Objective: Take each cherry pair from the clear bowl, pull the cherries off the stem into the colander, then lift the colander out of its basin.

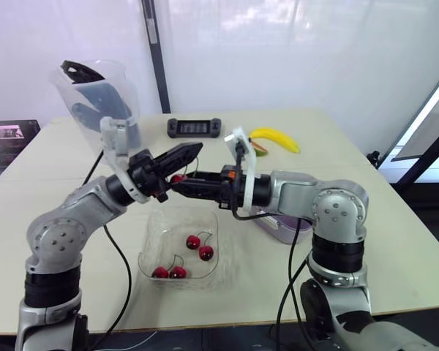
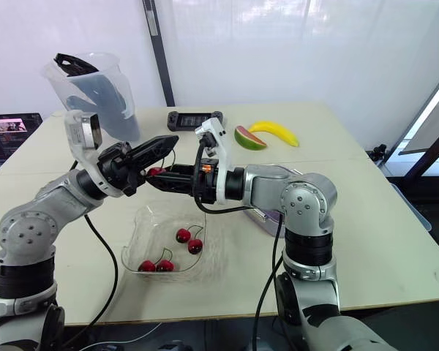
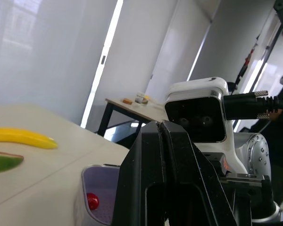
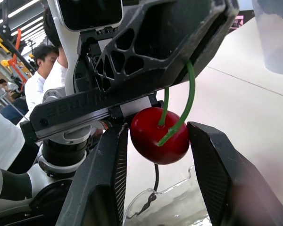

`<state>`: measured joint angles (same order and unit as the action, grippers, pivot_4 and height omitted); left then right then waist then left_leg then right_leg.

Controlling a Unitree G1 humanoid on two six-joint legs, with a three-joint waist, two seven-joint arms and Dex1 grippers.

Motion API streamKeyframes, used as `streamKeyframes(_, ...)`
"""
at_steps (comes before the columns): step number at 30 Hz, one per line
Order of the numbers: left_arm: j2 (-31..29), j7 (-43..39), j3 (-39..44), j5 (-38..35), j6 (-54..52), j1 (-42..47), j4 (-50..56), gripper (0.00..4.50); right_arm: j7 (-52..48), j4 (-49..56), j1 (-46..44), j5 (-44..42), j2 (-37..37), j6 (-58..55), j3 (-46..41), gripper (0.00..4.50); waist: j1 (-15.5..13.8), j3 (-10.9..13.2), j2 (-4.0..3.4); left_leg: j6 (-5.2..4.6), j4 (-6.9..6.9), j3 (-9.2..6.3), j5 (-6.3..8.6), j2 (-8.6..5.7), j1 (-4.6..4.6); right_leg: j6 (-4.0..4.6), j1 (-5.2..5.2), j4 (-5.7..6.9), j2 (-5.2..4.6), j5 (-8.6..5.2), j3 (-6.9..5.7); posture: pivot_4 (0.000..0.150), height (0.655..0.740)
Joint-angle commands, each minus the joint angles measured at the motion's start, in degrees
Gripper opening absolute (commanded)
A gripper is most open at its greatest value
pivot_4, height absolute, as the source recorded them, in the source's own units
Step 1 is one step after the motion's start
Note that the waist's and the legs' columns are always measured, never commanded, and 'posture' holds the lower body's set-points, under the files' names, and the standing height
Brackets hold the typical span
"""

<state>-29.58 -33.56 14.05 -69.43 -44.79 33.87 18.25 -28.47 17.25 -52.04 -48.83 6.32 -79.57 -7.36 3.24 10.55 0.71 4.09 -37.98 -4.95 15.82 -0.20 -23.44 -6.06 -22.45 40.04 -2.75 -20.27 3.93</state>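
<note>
My left gripper [image 1: 193, 151] is shut on the green stem [image 4: 188, 89] of a cherry pair, held above the clear bowl [image 1: 159, 232]. A red cherry [image 4: 153, 141] hangs from that stem. My right gripper [image 1: 178, 183] is part open around this cherry, one finger on each side. Two more cherry pairs [image 1: 200, 247] [image 1: 168, 272] lie in the bowl. The lavender colander [image 3: 100, 181] in its basin [image 1: 272, 223] sits behind my right forearm, mostly hidden; one loose cherry [image 3: 92, 201] lies in it.
At the back of the table lie a banana [image 1: 276, 137], a watermelon slice [image 1: 258, 148] and a black game controller [image 1: 194, 127]. A clear pitcher [image 1: 99, 95] stands at the back left. People stand in the background of the right wrist view.
</note>
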Motion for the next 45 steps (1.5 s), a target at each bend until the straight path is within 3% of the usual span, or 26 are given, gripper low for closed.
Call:
streamKeyframes(1, -0.28, -0.5, 0.43, -0.25, 0.59, 0.26, 1.56, 0.0, -0.06, 1.27, -0.34, -2.08, 0.59, 1.21, 0.24, 2.09, 0.12, 0.0, 0.0, 0.0, 0.0, 0.0, 0.0, 0.0, 0.0, 0.0, 0.0, 0.0, 0.0, 0.0, 0.0, 0.15, 0.74)
streamKeyframes(6, -0.2, -0.33, 0.39, 0.0, 0.73, 0.46, 1.48, 0.0, 0.22, 1.34, 0.09, -2.81, 1.69, 1.39, 0.96, 2.09, 0.42, 0.0, 0.0, 0.0, 0.01, -0.01, 0.0, 0.0, 0.0, 0.0, 0.0, 0.0, 0.0, 0.0, 0.0, 0.15, 0.74)
streamKeyframes(11, -0.15, -0.21, 0.39, -0.01, 0.76, 0.64, 1.45, 0.0, 0.56, 1.08, 0.04, -2.85, 2.24, 2.25, 1.32, 0.75, 0.73, 0.0, 0.0, 0.0, 0.03, -0.01, 0.0, 0.0, 0.0, 0.0, 0.0, 0.0, 0.02, 0.0, 0.0, 0.15, 0.74)
streamKeyframes(20, -0.1, 0.0, 0.41, 0.09, 0.89, 0.83, 1.41, 0.0, 0.84, 0.96, 0.24, -3.88, 3.44, 1.92, 1.73, 0.75, 0.69, 0.0, 0.0, 0.0, 0.04, -0.02, 0.0, 0.01, 0.0, 0.0, 0.01, -0.01, 0.01, 0.0, 0.0, 0.15, 0.74)
streamKeyframes(32, -0.28, 0.02, 0.38, 0.21, 0.8, 1.09, 1.38, 0.0, -2.15, 1.81, 1.83, -3.79, 12.8, 0.01, 7.2, 0.75, 0.74, 0.0, 0.0, -0.01, 0.06, -0.01, 0.01, 0.01, 0.0, 0.0, 0.01, -0.05, 0.07, 0.0, 0.01, 0.15, 0.74)
streamKeyframes(36, -0.06, -0.08, 0.28, 0.31, 0.76, 1.33, 1.25, 0.0, -5.42, 4.75, 3.27, -2.7, 18.27, -0.27, 13.35, 0.75, 0.61, 0.01, 0.02, -0.01, 0.07, -0.01, 0.01, 0.0, 0.0, 0.0, 0.04, -0.09, 0.01, 0.0, 0.01, 0.15, 0.74)
streamKeyframes(45, 0.38, -0.32, 0.06, 0.49, 0.94, 1.46, 1.17, 0.0, -5.81, 4.98, 3.7, -3.58, 19.59, -0.22, 14.18, 0.75, 0.62, 0.05, 0.08, -0.01, 0.05, -0.02, 0.01, 0.02, 0.0, 0.0, 0.08, -0.14, 0.03, 0.0, 0.02, 0.15, 0.74)
